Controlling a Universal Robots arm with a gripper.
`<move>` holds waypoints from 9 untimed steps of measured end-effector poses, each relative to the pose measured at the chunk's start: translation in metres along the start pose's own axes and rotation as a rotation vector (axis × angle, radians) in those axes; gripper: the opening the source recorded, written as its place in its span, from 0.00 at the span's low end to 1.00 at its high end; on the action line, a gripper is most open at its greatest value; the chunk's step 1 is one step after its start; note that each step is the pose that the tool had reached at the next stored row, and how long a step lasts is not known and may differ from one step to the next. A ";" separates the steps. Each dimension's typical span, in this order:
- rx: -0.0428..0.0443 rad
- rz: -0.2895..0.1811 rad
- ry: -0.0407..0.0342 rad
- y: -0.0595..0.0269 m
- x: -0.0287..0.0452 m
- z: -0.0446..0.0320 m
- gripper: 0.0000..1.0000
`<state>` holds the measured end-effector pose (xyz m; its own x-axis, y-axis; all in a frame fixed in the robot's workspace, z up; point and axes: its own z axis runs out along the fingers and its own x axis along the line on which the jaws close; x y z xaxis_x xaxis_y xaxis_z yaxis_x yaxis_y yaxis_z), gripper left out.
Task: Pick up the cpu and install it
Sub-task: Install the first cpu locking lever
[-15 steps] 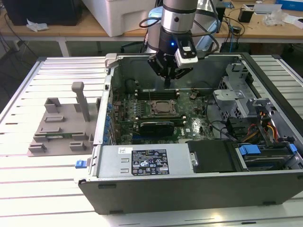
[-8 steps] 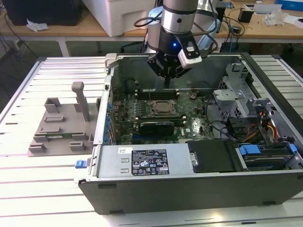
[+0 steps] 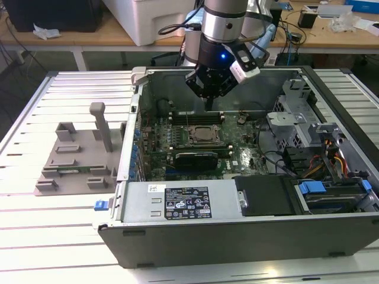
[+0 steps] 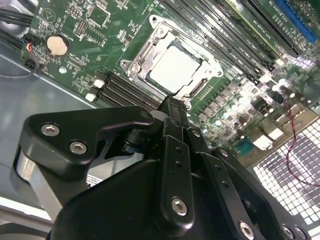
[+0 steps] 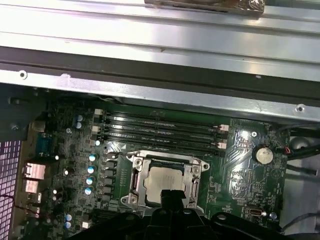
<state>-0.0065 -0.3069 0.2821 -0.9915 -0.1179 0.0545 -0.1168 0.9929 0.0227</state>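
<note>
A: Where is the cpu?

B: The cpu point(image 5: 164, 181) lies flat inside the metal socket frame point(image 5: 136, 182) on the green motherboard point(image 5: 240, 150), within an open computer case point(image 3: 237, 236) resting on a slatted metal worktop point(image 3: 53, 242). In the second wrist view the cpu point(image 4: 176, 68) shows its pale silvery top, framed by the socket.

A: And the gripper?

B: The gripper point(image 3: 209, 97) hangs over the case interior, above the socket and apart from the chip. In both wrist views its black fingers point(image 4: 172, 117) appear pressed together with nothing between them; the tip sits just beside the socket's edge in the picture.

A: What surrounds the socket?

B: Long black memory slots point(image 5: 160, 131) run along one side. A round coin battery point(image 5: 263, 154) sits nearby on the board. In the exterior view, a silver-grey power supply box point(image 3: 183, 201) lines the case's near wall, a metal drive cage point(image 3: 296, 112) and coloured cables point(image 3: 334, 160) crowd the exterior view's right, and a grey plastic fixture point(image 3: 77, 160) stands on the worktop to the exterior view's left.
</note>
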 end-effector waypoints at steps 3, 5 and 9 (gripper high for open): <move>-0.0001 0.000 -0.0002 0.0016 0.0134 0.0009 0.11; 0.0000 0.000 -0.0003 0.0027 0.0225 0.0015 0.11; -0.0001 0.000 -0.0007 0.0051 0.0402 0.0028 0.11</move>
<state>-0.0471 -0.3065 0.2816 -0.9915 -0.1181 0.0538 -0.1171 0.9929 0.0228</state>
